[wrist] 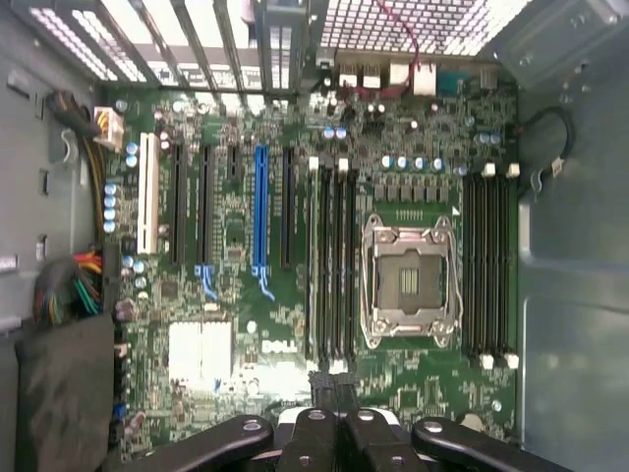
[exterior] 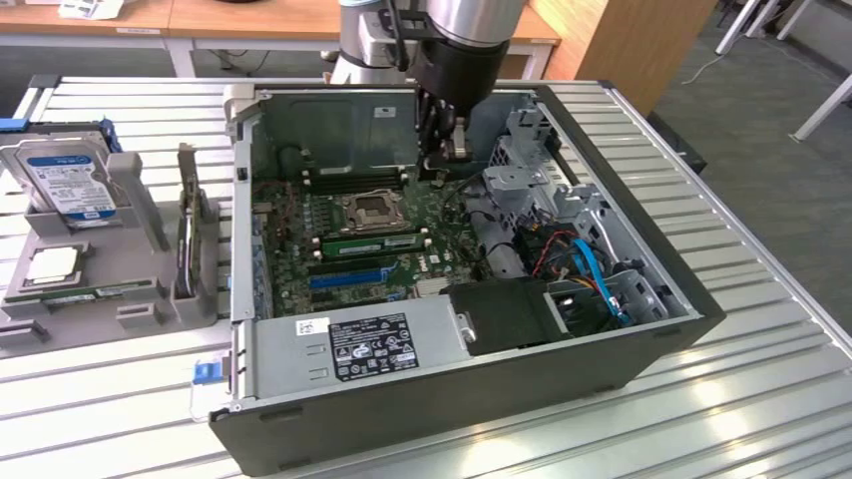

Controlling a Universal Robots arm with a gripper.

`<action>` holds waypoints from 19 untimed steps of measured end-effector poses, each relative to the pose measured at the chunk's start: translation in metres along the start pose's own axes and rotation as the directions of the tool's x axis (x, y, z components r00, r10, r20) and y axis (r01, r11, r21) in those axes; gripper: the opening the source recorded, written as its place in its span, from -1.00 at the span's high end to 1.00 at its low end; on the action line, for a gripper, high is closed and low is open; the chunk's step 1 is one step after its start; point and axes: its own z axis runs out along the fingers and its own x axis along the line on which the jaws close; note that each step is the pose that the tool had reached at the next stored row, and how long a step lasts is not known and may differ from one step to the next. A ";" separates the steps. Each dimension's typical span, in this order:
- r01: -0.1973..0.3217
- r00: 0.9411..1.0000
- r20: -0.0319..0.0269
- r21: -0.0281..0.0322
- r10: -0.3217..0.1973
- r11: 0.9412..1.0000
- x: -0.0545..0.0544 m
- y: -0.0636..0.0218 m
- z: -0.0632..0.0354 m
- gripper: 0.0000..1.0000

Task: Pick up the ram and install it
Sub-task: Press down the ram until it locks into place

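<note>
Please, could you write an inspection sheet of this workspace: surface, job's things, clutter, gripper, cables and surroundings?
Surface: slatted metal table, carrying the open computer case.
Job's things: ram stands in a slot of the motherboard, beside the CPU socket.
Clutter: grey holder at the exterior view's left, with a hard drive and an expansion card.
Gripper: gripper shut, above the motherboard; nothing seen held.
Cables: blue cable inside the case, at the exterior view's right.
Surroundings: wooden desks behind the table.
</note>
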 end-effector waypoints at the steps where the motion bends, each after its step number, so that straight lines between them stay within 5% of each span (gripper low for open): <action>1: 0.000 1.000 0.000 0.000 0.000 1.000 0.000 -0.0022 -0.0001 0.80; 10: 0.000 1.000 0.002 0.000 0.000 1.000 0.000 -0.0040 0.0009 0.80; 19: 0.000 1.000 0.005 0.000 0.000 1.000 0.001 -0.0044 0.0129 0.80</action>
